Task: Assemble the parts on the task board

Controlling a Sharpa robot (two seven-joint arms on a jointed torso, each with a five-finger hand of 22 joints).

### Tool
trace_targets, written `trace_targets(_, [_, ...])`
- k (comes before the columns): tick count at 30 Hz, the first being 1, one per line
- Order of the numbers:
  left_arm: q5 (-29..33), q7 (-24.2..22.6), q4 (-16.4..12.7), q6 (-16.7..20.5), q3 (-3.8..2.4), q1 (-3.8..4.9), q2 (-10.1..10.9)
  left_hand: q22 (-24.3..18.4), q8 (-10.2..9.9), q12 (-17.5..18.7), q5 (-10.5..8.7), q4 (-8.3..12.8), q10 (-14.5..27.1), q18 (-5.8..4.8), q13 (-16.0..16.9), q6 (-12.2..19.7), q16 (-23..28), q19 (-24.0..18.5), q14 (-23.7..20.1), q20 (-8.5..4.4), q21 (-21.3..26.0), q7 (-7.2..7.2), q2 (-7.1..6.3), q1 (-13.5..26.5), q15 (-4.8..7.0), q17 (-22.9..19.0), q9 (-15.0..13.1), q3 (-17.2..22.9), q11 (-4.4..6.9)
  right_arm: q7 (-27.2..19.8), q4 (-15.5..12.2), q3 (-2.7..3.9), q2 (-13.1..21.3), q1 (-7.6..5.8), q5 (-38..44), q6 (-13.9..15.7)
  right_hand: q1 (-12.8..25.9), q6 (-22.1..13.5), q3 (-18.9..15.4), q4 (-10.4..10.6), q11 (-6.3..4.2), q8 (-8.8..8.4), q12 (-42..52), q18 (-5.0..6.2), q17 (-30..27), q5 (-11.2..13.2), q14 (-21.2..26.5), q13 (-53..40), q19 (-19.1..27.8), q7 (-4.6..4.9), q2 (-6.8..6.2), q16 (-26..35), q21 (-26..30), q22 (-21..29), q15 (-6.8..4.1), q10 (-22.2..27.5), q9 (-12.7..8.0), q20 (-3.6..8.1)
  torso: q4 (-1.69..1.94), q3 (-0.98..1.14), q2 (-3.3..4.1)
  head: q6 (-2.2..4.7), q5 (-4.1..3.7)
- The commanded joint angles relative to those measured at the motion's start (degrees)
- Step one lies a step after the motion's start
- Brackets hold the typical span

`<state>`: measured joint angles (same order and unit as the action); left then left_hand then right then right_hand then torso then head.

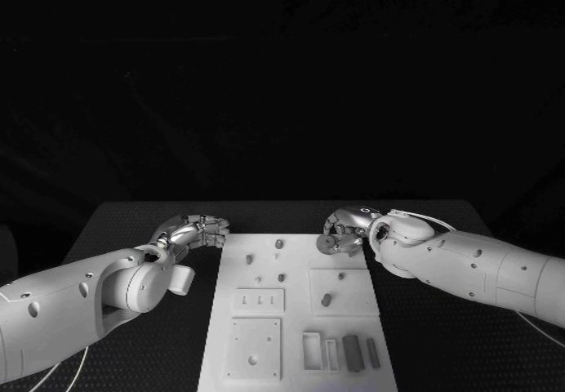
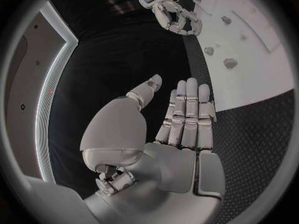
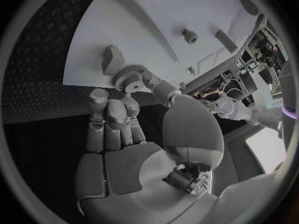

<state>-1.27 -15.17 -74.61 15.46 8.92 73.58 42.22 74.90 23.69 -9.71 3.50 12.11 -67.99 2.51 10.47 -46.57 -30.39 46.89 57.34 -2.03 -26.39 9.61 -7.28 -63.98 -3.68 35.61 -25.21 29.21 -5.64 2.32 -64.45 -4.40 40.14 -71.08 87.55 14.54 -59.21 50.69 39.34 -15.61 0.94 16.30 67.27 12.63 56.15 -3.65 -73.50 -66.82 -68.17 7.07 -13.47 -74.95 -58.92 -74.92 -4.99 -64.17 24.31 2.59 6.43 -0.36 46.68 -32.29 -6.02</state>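
Fingers (image 3: 127,112) of the right hand (image 1: 345,230) curl in and pinch a small toothed gear (image 3: 129,78) between thumb and fingertips, holding it at the far right corner of the task board (image 1: 295,343). In the right wrist view the gear sits at the fingertips just over the board's edge, close beside a grey block part (image 3: 112,59) that lies on the white plate, with a small round peg (image 3: 189,36) farther along the board.

The left hand (image 1: 194,231) holds nothing. In the left wrist view its fingers (image 2: 187,114) are stretched out straight and lie side by side, the thumb set apart from them, over the black tabletop (image 1: 130,224) just beside the board's far left corner.

The board lies in the middle of the tabletop between the two arms. Small dark parts stand on its far half, square plates with slots and holes sit on the near left, and a row of grey bar parts (image 1: 352,353) lies next to an open rectangular frame (image 1: 312,351) at the near right.
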Motion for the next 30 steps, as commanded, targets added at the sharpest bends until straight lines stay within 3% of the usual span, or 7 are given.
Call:
trace_targets(1, [0.2, -0.58, -0.04, -0.77, -0.04, 0.03, -0.12, 1.15, -0.38, 0.22, -0.18, 0.08, -0.09, 0.66, 0.05, 0.35, -0.36, -0.08, 0.17, 0.12, -0.3, 0.06, -0.08, 0.55, -0.14, -0.05, -0.07, 0.29, -0.3, -0.56, 0.31, 0.0, -0.18, 0.05, 0.66, -1.01, 0.01, 1.12, 0.62, 0.13, 0.44, 0.33, 0.42, 2.37, 0.16, 0.28, 0.1, 0.13, -0.46, 0.8, 0.7, 0.1, -0.36, -1.07, 0.12, 0.83, 0.03, 1.02, -0.02, 0.01, 0.0, -0.1, 0.02])
trace_targets(16, [0.2, -0.54, -0.03, -0.8, -0.04, 0.02, -0.16, 1.15, -0.4, 0.25, -0.18, 0.07, -0.07, 0.66, 0.06, 0.36, -0.37, -0.09, 0.16, 0.12, -0.31, 0.07, -0.06, 0.61, -0.14, -0.07, -0.08, 0.29, -0.31, -0.56, 0.98, -0.12, -0.77, 0.72, 3.2, -1.57, -0.19, 3.59, 2.93, 0.7, -0.21, 1.62, 0.93, 2.37, 0.82, 0.69, -0.13, 0.81, -0.4, 0.08, 1.4, 0.45, -0.81, -1.05, -0.46, 0.74, 0.54, 0.94, -0.04, 0.01, -0.02, -0.36, 0.03])
trace_targets(30, [0.2, -0.46, -0.03, -0.71, -0.04, 0.02, -0.08, 1.14, -0.42, 0.3, -0.17, 0.11, -0.06, 0.67, 0.08, 0.37, -0.4, -0.1, 0.15, 0.11, -0.33, 0.08, -0.04, 0.62, -0.14, -0.08, -0.11, 0.32, -0.31, -0.02, 1.87, -0.35, -1.68, 1.67, 4.79, -2.07, 0.78, 4.12, 2.82, 0.99, -0.48, 1.86, 1.14, 2.37, 1.17, 0.65, -0.27, 1.24, -0.41, -0.19, 1.06, 0.65, -1.13, -1.04, -0.72, 0.61, 0.65, 0.89, 0.01, -0.02, -0.04, -0.76, 0.13])
